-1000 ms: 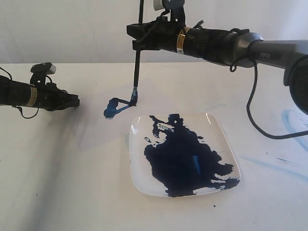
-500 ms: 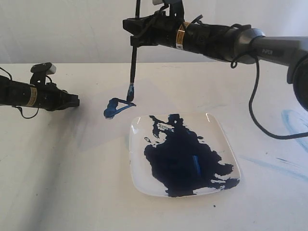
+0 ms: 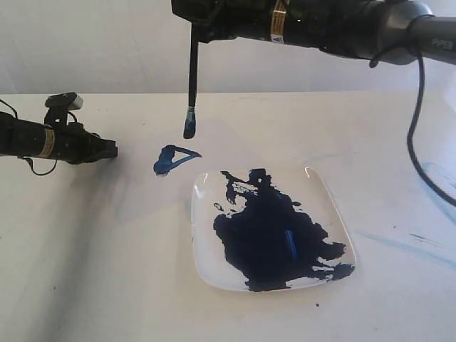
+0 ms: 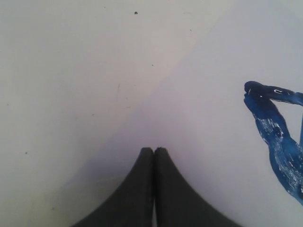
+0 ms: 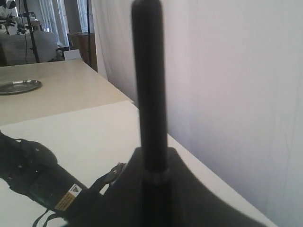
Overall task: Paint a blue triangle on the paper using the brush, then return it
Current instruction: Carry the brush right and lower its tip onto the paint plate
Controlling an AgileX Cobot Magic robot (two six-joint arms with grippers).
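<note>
Change vs. 1.0 s ago: the brush (image 3: 191,78) has lifted. Then its tip touched the right corner of the blue triangle (image 3: 171,158); now the blue-stained tip (image 3: 189,128) hangs clear above the paper (image 3: 146,189), up and slightly right of the triangle. The right arm has risen with it and is partly cut off by the frame's top edge. Left arm, plate and triangle have not moved.

Right fingers (image 3: 199,16): clamped on the brush handle, which hangs near upright, bristles down.
Left fingers (image 3: 108,149): pressed together, nothing between them, low over the bench (image 3: 71,278), left of the triangle.

Surface: white bench, white wall (image 3: 100,43) behind. The paper lies flat, a faint pale sheet, its near-right corner running under or against the plate (image 3: 317,182); which, I cannot tell. The white square plate holds a large dark blue pool of paint (image 3: 274,239). Pale blue streaks (image 3: 431,178) mark the bench at far right.

Per view: the left wrist view alone shows the paper's edge as a faint diagonal line and the triangle's wet, streaked strokes. The right wrist view alone shows the room behind: a second bench with a metal dish (image 5: 19,86), plus the left arm (image 5: 38,182) below.
</note>
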